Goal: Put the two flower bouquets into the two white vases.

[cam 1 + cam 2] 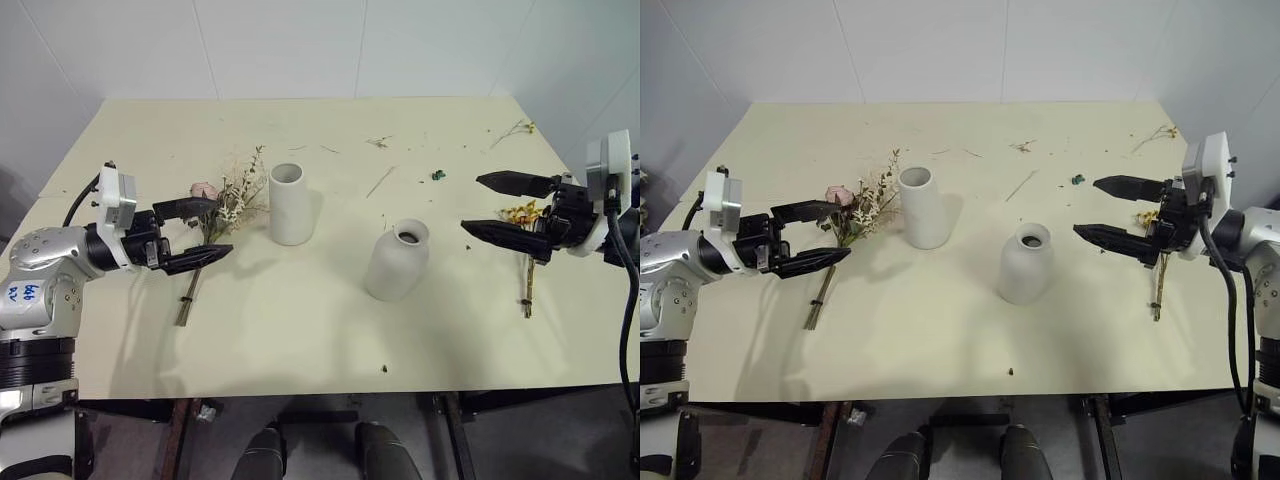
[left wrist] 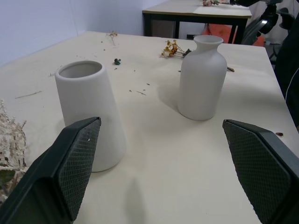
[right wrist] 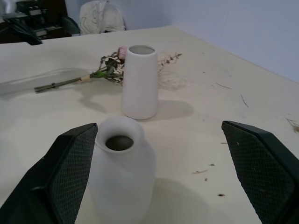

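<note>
White matte vases, cylinder (image 1: 291, 204) and bottle (image 1: 398, 261), stood mid-table, empty | pink-rose bouquet (image 1: 212, 224) laid under left gripper (image 1: 192, 234), yellow-blossom bouquet (image 1: 524, 240) under right gripper (image 1: 512, 208) | both jaws spread, nothing held | stems best pinched low, heads spared.

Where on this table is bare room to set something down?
Free: the near strip of the table in front of both vases, and the far-left corner. Crowded: between rose bouquet and cylinder vase; twigs litter the far right.
</note>
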Robot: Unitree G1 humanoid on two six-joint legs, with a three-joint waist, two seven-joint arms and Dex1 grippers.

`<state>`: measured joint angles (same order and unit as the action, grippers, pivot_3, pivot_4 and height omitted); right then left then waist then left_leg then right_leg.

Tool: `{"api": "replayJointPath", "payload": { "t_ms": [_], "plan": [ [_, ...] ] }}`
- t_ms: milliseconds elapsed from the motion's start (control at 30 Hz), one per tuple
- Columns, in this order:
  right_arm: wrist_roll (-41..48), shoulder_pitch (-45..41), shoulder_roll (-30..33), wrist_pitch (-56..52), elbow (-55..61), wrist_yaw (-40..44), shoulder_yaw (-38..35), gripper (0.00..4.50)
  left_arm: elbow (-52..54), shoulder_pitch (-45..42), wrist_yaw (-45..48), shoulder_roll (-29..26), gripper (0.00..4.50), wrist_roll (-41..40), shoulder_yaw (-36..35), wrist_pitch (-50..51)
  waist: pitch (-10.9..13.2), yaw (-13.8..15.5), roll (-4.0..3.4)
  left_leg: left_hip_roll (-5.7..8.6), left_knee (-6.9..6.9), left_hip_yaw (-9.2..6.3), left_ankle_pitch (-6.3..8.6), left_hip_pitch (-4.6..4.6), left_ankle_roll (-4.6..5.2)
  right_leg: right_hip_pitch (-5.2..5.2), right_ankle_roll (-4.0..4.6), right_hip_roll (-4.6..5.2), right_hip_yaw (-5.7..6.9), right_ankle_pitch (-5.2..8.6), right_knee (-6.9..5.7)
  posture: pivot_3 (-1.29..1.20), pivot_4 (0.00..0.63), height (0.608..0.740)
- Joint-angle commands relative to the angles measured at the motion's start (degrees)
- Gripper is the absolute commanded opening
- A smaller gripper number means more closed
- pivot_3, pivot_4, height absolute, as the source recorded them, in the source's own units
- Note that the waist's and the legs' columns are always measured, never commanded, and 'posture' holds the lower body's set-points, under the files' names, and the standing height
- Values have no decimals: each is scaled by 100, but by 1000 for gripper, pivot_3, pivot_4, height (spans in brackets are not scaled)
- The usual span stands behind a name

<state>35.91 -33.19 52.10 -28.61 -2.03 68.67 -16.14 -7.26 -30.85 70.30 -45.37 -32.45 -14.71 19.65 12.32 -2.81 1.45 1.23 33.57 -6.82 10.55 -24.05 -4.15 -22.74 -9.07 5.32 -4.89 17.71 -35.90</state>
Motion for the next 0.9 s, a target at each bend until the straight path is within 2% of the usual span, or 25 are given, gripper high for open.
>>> {"api": "replayJointPath", "payload": {
  "t_ms": [33,233,367,467,567,733,900],
  "plan": [
    [-131,-130,85,151,-99,-132,-66,4500,278,-46,-54,-72,4465,-187,-159,61,0,4,0,0,0,0,0,1,0,1,0,0,0,0,0,0,150,740],
    [-722,-100,711,-257,-565,-645,-116,4500,653,-52,-77,156,4465,-532,-93,230,0,40,-1,3,-2,1,0,0,0,1,0,5,-1,0,3,0,150,740],
    [-1275,-338,1437,-1202,-1285,-1083,271,4500,612,-310,15,190,4465,-464,99,214,1,96,-2,3,-1,2,0,0,0,-2,3,2,0,2,5,0,150,740],
    [-1821,-755,1694,-2033,-1908,-1252,1001,4500,682,-420,25,249,4465,-488,165,204,0,99,-2,3,4,6,1,0,0,0,13,3,-1,6,9,0,150,740],
    [-2323,-1500,1531,-2641,-2621,-1287,1781,4500,763,-439,30,286,4465,-492,216,191,1,40,-2,2,4,17,1,-1,-1,1,27,4,-10,8,22,0,150,740],
    [-2782,-2245,1095,-2949,-3589,-1073,2543,4500,1015,-244,-70,279,4465,-631,105,353,1,-52,-3,1,-4,25,3,-1,2,-2,2,3,-16,-4,25,0,150,740],
    [-3214,-2787,635,-2897,-4627,-1218,2840,4500,1354,107,-228,124,4465,-784,-168,548,2,-47,-4,-1,-8,25,8,-2,3,-7,0,1,-15,-1,21,0,150,740]
  ]
}}
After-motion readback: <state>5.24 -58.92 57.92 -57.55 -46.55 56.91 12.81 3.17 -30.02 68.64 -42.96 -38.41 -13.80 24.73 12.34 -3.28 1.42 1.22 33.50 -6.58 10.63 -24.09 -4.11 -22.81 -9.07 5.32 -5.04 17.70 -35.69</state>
